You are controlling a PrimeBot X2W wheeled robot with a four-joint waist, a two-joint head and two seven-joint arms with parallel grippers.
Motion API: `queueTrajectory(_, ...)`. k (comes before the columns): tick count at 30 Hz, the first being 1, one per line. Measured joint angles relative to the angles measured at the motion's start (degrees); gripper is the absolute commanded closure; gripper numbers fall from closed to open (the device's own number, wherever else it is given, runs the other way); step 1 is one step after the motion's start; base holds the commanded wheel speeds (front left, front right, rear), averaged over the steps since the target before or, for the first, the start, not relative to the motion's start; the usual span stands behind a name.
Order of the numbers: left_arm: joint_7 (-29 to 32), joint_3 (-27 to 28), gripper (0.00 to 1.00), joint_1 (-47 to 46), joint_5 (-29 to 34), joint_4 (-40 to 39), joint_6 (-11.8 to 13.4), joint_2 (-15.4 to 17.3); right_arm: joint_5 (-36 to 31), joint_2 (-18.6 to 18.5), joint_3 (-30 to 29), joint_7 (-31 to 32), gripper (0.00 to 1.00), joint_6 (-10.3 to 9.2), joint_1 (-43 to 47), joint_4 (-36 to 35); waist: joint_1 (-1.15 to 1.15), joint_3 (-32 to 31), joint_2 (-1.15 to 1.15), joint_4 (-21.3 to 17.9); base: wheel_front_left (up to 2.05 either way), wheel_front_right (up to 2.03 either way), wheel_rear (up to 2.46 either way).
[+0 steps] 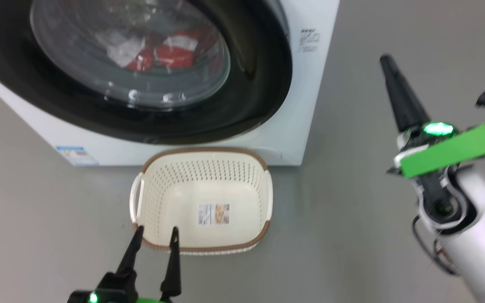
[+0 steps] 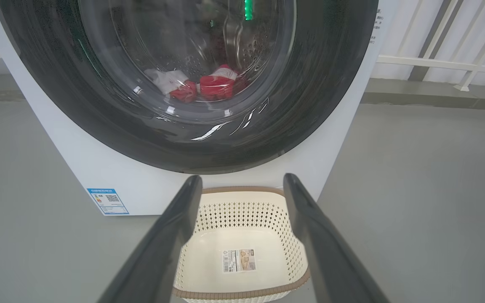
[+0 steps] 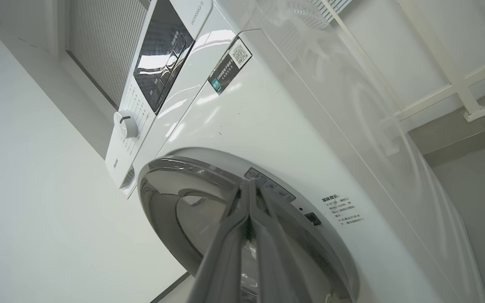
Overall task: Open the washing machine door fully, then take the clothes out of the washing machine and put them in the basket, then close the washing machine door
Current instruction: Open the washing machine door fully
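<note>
The washing machine [image 1: 310, 105] stands ahead with its door [image 1: 263, 84] lying shut against the front. Red and white clothes [image 1: 171, 52] show through the glass window. On the floor in front sits the cream basket [image 1: 209, 172], with nothing in it but its paper label. My left gripper [image 1: 157, 230] is open, its fingertips over the basket's near rim. In the left wrist view the left gripper [image 2: 242, 181] frames the basket [image 2: 242, 210], below the door [image 2: 310, 105] and the clothes [image 2: 217, 84]. My right gripper [image 1: 387, 61] is raised at the right, shut on nothing. In the right wrist view the right gripper [image 3: 251, 183] points at the door's upper rim [image 3: 162, 176].
Grey floor [image 1: 352, 231] surrounds the washer and basket. A blue label [image 1: 76, 155] marks the washer's lower left corner. The control panel [image 3: 162, 54] and a white knob [image 3: 125, 123] sit at the machine's top. A white railing [image 2: 436, 63] runs behind on the right.
</note>
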Motion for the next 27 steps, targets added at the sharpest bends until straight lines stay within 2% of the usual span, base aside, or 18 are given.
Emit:
queueTrajectory(4,0.0,-1.9,0.0,-2.3,-1.2,-0.3,0.7,0.0,7.4,-4.1,3.1,3.3,1.0,-0.01,-4.4,-1.9,0.0,2.8,0.0,1.0,0.0,0.0,0.0)
queueTrajectory(10,0.0,-4.7,0.0,-5.5,-1.8,-1.0,1.7,-0.1,17.4,-7.9,4.5,11.3,1.0,-0.01,-10.5,-5.3,0.0,7.0,0.0,2.5,0.0,0.0,0.0)
queueTrajectory(17,0.0,-6.2,0.0,-8.5,-2.9,-1.5,2.3,-0.1,25.3,-9.4,2.4,22.3,1.0,-0.01,-16.5,-5.1,0.0,11.6,0.0,4.0,0.0,0.0,0.0)
queueTrajectory(27,0.0,-7.0,0.0,-11.6,-3.8,-2.1,2.7,-0.2,30.7,-9.3,-2.4,38.5,1.0,-0.01,-22.6,-0.7,0.0,17.1,0.0,5.9,0.0,0.0,0.0)
